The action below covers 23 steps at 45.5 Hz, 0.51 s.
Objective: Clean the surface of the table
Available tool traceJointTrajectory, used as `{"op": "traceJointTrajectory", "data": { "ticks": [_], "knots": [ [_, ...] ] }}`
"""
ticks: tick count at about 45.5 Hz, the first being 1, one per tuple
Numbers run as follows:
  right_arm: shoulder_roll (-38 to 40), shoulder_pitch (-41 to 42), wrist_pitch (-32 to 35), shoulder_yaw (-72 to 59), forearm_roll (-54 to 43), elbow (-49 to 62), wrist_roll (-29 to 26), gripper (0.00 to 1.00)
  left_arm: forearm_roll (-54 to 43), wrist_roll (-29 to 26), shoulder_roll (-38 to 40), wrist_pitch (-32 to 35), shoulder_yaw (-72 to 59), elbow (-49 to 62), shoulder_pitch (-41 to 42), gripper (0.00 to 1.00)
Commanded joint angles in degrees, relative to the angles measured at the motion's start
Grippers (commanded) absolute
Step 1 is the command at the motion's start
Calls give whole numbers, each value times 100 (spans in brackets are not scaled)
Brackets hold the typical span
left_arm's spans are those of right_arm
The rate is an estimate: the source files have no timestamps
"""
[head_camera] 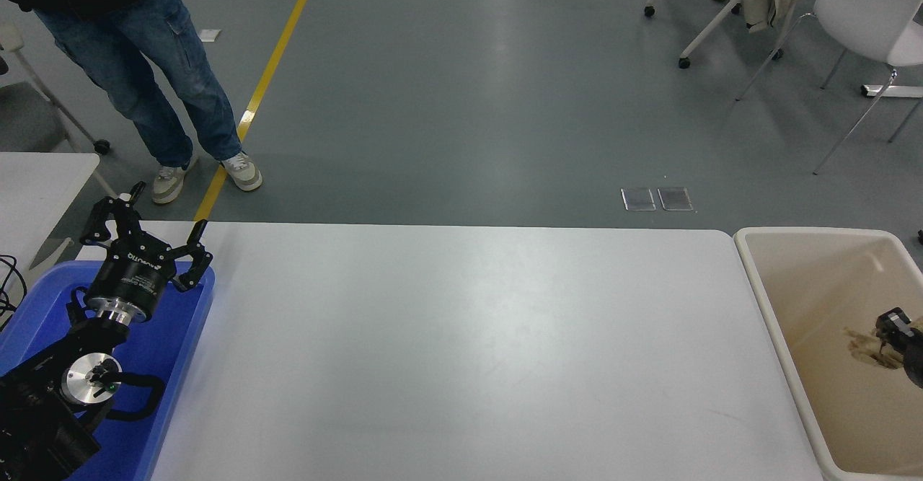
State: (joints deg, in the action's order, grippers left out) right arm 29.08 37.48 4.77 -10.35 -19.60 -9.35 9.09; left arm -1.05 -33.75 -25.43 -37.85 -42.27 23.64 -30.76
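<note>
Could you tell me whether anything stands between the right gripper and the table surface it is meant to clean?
Only the beige bin's near wall. The right gripper sits inside the bin with a brownish wad at its tip, beside the table surface, which shows nothing lying on it.

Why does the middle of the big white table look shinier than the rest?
In the head view, ceiling light bounces off the matte white table surface, making a soft pale patch near its middle; the grey floor shows a similar streak. The picture is sharp; only the right black gripper at the edge, inside the beige plastic bin, is hard to make out.
</note>
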Motion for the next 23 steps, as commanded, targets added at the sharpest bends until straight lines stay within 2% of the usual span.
{"op": "traceJointTrajectory", "data": {
  "ticks": [1, 14, 17, 21, 23],
  "knots": [
    [-175, -109, -11, -143, -44, 3, -3, 0, 0, 0, 3, -3, -1, 0, 0, 100],
    [-175, -118, -239, -143, -36, 3, -3, 0, 0, 0, -6, 5, -1, 0, 0, 100],
    [-175, -118, -310, -143, -27, 3, -3, 7, 0, 0, -6, 5, -1, 0, 0, 100],
    [-175, -135, -319, -143, -27, 3, -3, 8, 0, 0, -6, -3, -1, -9, 0, 100],
    [-175, -136, -336, -134, -18, 3, -3, 15, 0, 0, 3, -3, -1, 0, 0, 100]
  ]
}}
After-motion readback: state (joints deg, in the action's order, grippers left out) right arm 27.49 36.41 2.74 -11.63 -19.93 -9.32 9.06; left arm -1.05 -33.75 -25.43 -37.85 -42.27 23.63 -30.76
